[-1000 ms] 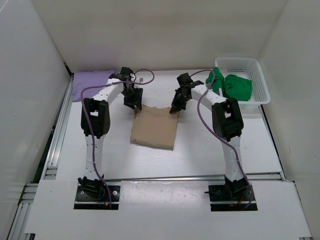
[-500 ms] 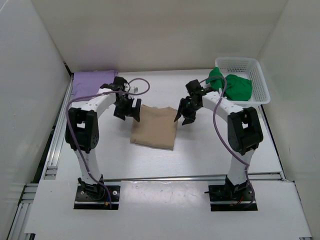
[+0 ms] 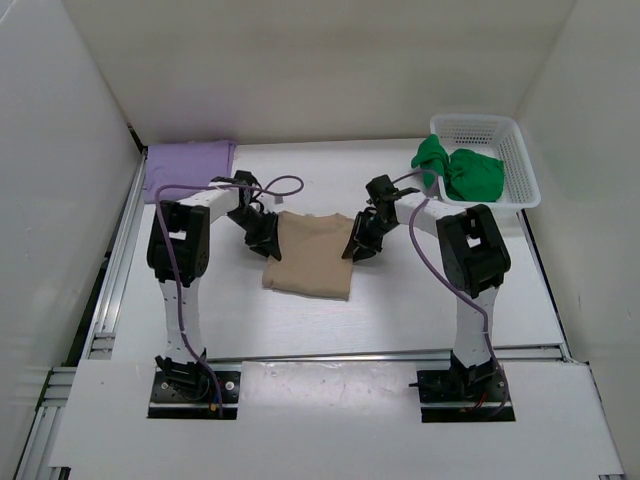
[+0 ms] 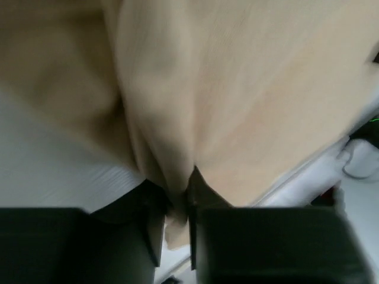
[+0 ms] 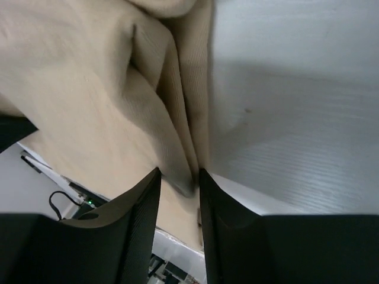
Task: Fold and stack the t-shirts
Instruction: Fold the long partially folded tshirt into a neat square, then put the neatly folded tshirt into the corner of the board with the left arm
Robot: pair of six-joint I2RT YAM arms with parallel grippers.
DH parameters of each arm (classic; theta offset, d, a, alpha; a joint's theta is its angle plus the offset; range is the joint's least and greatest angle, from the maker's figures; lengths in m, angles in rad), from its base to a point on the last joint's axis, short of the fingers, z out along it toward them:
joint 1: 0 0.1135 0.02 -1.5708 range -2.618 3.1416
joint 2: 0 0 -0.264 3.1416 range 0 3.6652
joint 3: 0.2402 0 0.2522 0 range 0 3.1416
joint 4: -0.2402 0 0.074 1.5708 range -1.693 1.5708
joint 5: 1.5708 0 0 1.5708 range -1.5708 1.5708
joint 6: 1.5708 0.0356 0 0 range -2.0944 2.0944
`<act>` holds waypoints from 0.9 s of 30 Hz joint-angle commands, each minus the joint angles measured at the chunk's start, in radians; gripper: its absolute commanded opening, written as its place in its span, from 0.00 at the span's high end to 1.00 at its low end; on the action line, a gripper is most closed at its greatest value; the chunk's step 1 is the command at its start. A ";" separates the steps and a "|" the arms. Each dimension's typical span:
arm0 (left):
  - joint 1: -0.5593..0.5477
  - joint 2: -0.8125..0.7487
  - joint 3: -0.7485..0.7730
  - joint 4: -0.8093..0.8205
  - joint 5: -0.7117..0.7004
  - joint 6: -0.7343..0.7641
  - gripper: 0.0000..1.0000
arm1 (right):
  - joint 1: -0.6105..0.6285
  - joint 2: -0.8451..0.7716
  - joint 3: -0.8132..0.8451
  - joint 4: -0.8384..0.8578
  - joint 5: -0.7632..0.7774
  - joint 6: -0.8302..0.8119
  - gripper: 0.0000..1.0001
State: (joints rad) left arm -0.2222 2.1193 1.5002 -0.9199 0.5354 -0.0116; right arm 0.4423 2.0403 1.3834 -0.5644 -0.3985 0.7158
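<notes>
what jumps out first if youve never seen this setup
The tan shirt lies folded in the middle of the table, with the left fingers and right fingers each at its cloth about midway along a side edge. Next comes the bright green shirt, bunched in the white basket at the far right and spilling over its left rim. The purple shirt lies flat at the far left.

No words, numbers, labels or signs can be read in any of the views.
</notes>
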 commanded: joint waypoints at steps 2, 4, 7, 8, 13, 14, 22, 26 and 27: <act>0.027 0.108 0.040 -0.014 0.265 0.012 0.86 | -0.004 0.001 -0.011 0.051 -0.051 0.033 0.64; 0.027 0.129 0.061 -0.027 0.265 0.012 0.90 | -0.004 0.011 -0.011 0.051 -0.060 0.033 0.64; 0.047 0.120 0.109 -0.027 0.247 0.012 0.90 | -0.022 0.020 0.000 0.051 -0.071 0.024 0.64; 0.066 0.110 0.130 -0.027 0.227 0.012 0.90 | -0.036 0.011 0.000 0.038 -0.071 0.024 0.64; 0.075 0.131 0.385 -0.092 -0.172 0.012 0.90 | -0.102 -0.055 0.046 -0.047 0.015 -0.039 0.61; 0.075 0.152 0.516 -0.108 -0.223 0.012 0.90 | -0.112 -0.055 0.057 -0.063 0.026 -0.050 0.60; -0.072 0.269 0.755 0.117 -1.018 0.012 0.90 | -0.166 -0.132 0.121 -0.152 0.082 -0.107 0.59; -0.072 0.367 0.885 0.194 -1.138 0.012 0.90 | -0.166 -0.132 0.144 -0.192 0.110 -0.125 0.59; -0.072 0.379 0.928 0.213 -1.158 0.012 0.90 | -0.166 -0.143 0.144 -0.192 0.122 -0.136 0.59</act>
State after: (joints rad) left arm -0.2993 2.4737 2.3398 -0.8284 -0.3962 -0.0002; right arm 0.2707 1.9377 1.4971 -0.6975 -0.3122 0.6209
